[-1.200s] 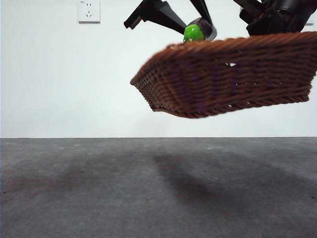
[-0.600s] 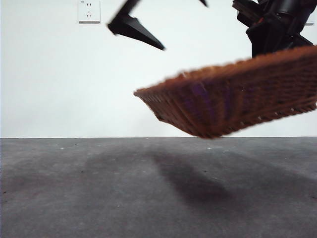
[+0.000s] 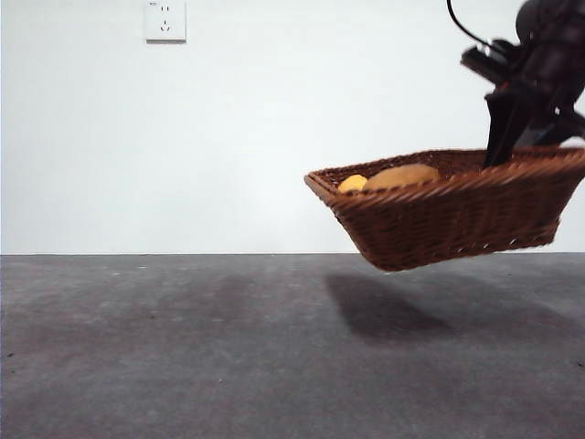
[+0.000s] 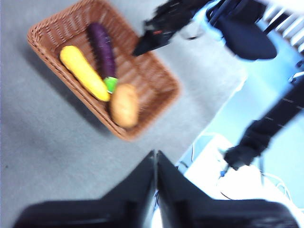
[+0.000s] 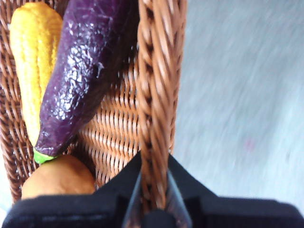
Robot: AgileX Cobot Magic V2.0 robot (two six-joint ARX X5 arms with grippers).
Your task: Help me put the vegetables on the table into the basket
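The woven basket (image 3: 439, 206) hangs above the table (image 3: 183, 347) at the right, slightly tilted. My right gripper (image 3: 503, 151) is shut on its braided rim (image 5: 154, 95). Inside lie the tan potato (image 3: 400, 176), the yellow corn piece (image 3: 353, 183) and the purple eggplant (image 5: 80, 76); the eggplant is hidden in the front view. The left wrist view looks down on the basket (image 4: 156, 90) holding the corn (image 4: 84, 72), eggplant (image 4: 102, 47) and potato (image 4: 124, 105). My left gripper (image 4: 156, 156) is shut and empty, high above and apart from the basket, out of the front view.
A white wall with a socket (image 3: 164, 20) stands behind the table. The basket casts a shadow (image 3: 384, 311) on the grey surface below it. The right arm (image 4: 161, 31) reaches the basket's far rim in the left wrist view.
The left gripper, which held the eggplant over the basket, let it go and rose out of the front view. The basket moved right and lower and tilted more level.
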